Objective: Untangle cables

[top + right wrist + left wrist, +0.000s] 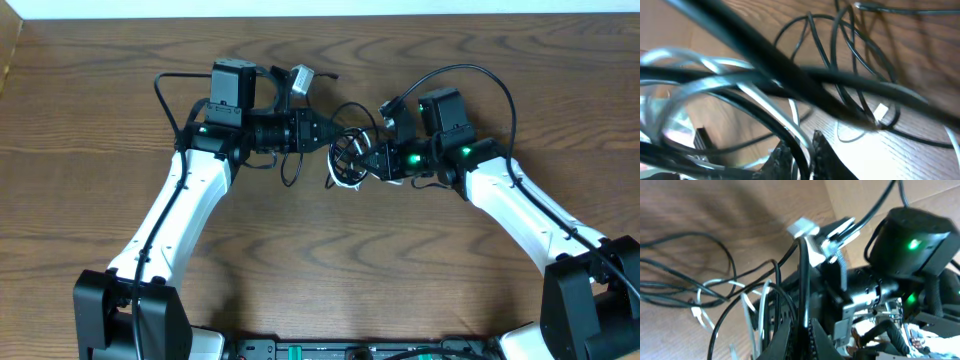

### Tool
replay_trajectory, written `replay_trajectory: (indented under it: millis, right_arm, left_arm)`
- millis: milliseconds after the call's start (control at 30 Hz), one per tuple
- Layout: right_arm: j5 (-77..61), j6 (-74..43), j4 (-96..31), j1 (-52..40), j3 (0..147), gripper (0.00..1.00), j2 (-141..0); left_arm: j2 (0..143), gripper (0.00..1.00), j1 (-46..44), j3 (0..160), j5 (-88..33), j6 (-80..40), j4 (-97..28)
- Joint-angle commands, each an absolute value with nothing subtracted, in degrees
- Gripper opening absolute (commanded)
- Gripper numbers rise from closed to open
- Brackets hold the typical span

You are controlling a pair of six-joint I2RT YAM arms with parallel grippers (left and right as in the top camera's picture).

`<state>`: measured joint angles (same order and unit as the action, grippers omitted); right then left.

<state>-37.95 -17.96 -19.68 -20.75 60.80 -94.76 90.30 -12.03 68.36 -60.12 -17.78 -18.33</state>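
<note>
Cables sit in one knot at the far middle of the table, held between the two grippers. Black loops cross each other with a white cable threaded through, so no cord looks freed yet and I judge nearly all the separating is left to do. Left gripper: jaws almost closed, pinching a black cable that runs up between the fingers. Right gripper: jaws equally narrow, apparently clamped on a pale strand of the white cable, though the close blur makes that grip less certain.
</note>
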Motion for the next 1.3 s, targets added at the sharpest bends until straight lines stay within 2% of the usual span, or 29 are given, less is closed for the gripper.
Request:
replay_trajectory:
  millis: [0, 33, 67, 133, 567, 700, 967, 1267]
  right_arm:
    - [-33.06, -17.52, -21.61, -20.93, 61.08, 0.16, -94.08]
    - [-32.62, -17.52, -21.89, -20.88, 61.08, 0.2, -94.08]
    - [-32.49, -17.52, -22.09, -20.82, 61.08, 0.28, -94.08]
    - [-32.53, -17.52, -22.06, -20.71, 61.08, 0.34, -94.08]
    - [-32.56, -17.52, -21.87, -20.88, 61.08, 0.35, -94.08]
    - [-35.53, -15.75, -22.79, -20.82, 61.08, 0.33, -94.08]
    - [-36.12, -8.03, -25.8, -20.82, 61.08, 0.4, -94.08]
    - [-25.78, -5.58, -29.69, -20.84, 61.08, 0.42, -94.08]
  left_arm:
    - [90.26, 0.07, -11.81, 68.51, -60.88, -18.09, -16.34]
    - [90.26, 0.06, -11.81, 68.51, -59.18, -18.09, -16.38]
    - [90.26, 0.08, -11.81, 68.51, -57.47, -18.09, -16.58]
    - [90.26, 0.08, -11.81, 68.51, -54.28, -18.06, -17.41]
    - [90.28, 0.08, -11.81, 68.51, -52.75, -18.0, -18.96]
    - [90.28, 0.07, -11.81, 68.51, -48.71, -18.0, -19.49]
    - [90.28, 0.08, -11.81, 68.51, -45.32, -17.5, -20.56]
    - [90.28, 0.07, -11.81, 68.51, -43.55, -16.49, -20.97]
